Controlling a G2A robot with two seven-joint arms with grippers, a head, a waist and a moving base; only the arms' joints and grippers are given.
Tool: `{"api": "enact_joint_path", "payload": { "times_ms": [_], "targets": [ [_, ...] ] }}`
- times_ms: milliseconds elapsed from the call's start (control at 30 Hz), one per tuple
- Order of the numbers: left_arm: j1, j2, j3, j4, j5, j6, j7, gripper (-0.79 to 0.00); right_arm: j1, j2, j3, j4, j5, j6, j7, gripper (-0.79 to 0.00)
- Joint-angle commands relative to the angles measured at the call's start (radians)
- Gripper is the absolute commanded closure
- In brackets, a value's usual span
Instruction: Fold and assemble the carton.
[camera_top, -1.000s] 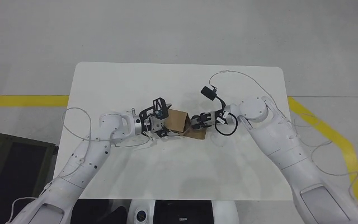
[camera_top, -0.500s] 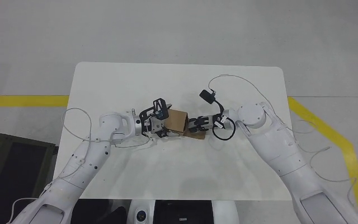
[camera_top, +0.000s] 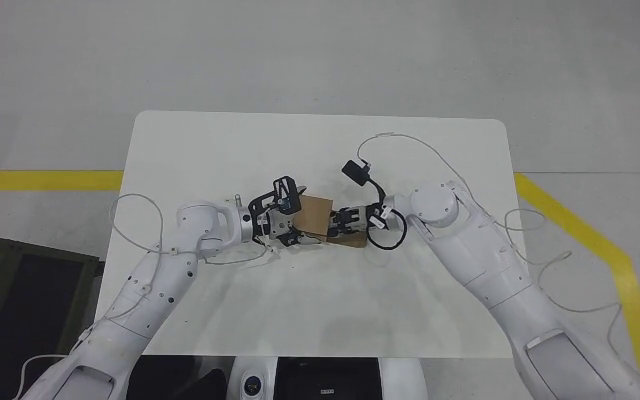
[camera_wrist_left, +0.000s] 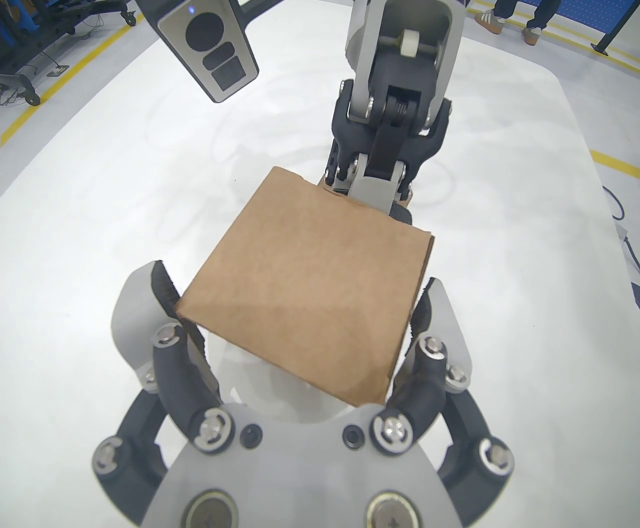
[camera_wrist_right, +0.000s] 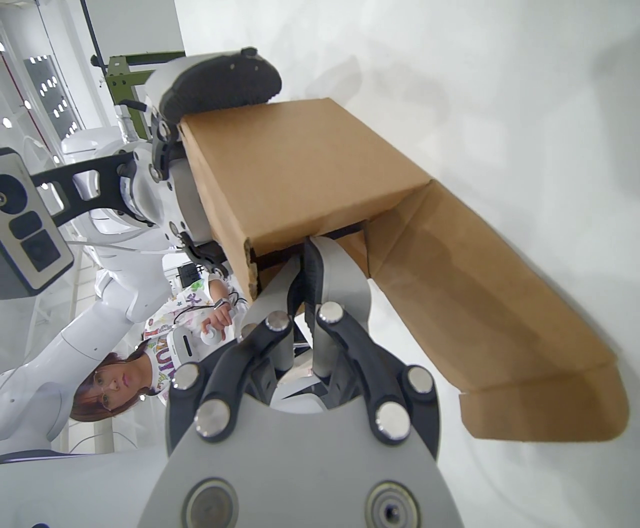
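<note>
A brown carton sits mid-table as a squared tube. My left gripper is open around it, one finger pad on each side wall at the end nearest that arm, and its upper pad rests on the carton's corner. At the opposite, open end of the carton, my right gripper is shut, its tips poking just inside the mouth under the top panel. A long lid flap with a bent tuck tab hangs open beside the right gripper.
The white table has bare room on all sides of the carton. A thin cable loops over the table behind the right arm. The front table edge lies close to the arms.
The right arm has shifted left toward the carton, bringing its shut gripper into the open end. The left arm and the carton have stayed in place.
</note>
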Motion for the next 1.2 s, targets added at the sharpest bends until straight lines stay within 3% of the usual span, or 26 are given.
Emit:
{"api": "enact_joint_path", "payload": {
  "times_ms": [0, 267, 500, 700, 967, 1033, 1167],
  "targets": [
    [0.001, 0.0, -0.001, -0.001, 0.0, 0.0, -0.001, -0.785, 0.01, -0.008, -0.012, 0.018, 0.01, -0.01, 0.001, 0.0],
    [0.006, 0.0, -0.006, -0.001, 0.001, 0.005, -0.002, -0.785, 0.042, -0.029, -0.036, 0.082, 0.039, -0.039, 0.007, 0.0],
    [0.009, -0.001, -0.009, -0.001, -0.002, 0.004, -0.004, -0.785, 0.043, -0.021, -0.009, 0.093, 0.024, -0.027, 0.015, 0.0],
    [0.011, -0.001, -0.013, -0.002, -0.001, 0.006, -0.005, -0.785, 0.013, 0.012, 0.063, 0.042, -0.005, 0.009, 0.046, 0.0],
    [0.015, -0.001, -0.017, -0.005, -0.001, 0.009, -0.005, -0.785, -0.089, 0.082, 0.223, -0.151, -0.11, 0.113, 0.07, 0.0],
    [0.015, -0.002, -0.017, -0.006, -0.003, 0.009, -0.004, -0.785, -0.127, 0.098, 0.264, -0.197, -0.141, 0.145, 0.072, -0.071],
    [0.016, -0.002, -0.018, -0.008, -0.003, 0.009, -0.007, -0.785, -0.194, 0.123, 0.327, -0.256, -0.179, 0.176, 0.077, -0.117]
  ]
}}
